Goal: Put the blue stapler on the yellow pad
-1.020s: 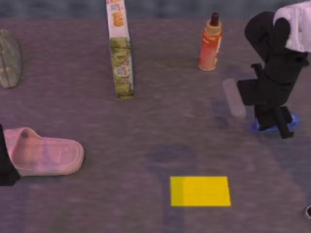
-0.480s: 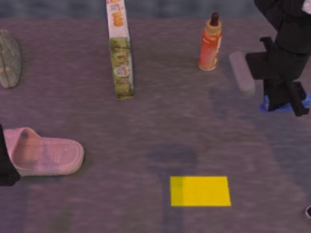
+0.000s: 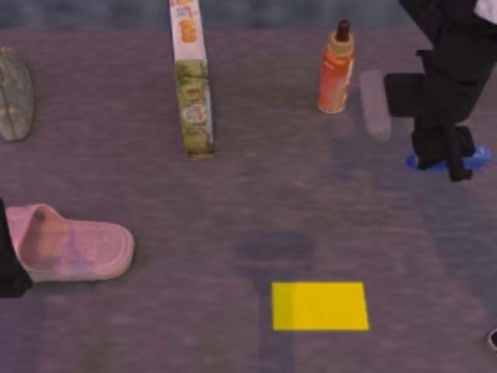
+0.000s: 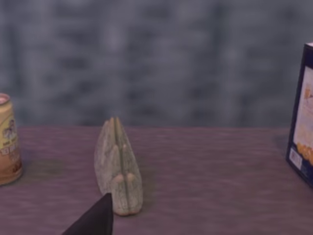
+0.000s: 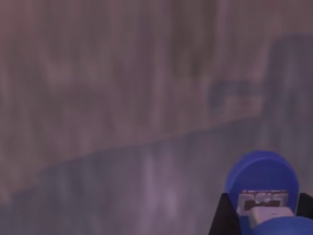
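At the far left edge of the desk, a grey-green ridged object lies partly cut off in the top view; the left wrist view shows it as a long melon-like thing, with a tan can beside it, half out of the picture. Below it the left arm is parked at the left edge, only a black part showing next to the pink slipper; whether the left pincer is apart or together I cannot tell, since only one dark tip is visible. A tall carton lies further right, its top end cut off. The yellow pad lies bare near the front of the desk. An orange bottle stands at the back. At the right, the right pincer is clamped on the blue stapler, well apart from the pad; the arm hides most of the stapler, and in the right wrist view only its rounded blue end shows between dark fingers
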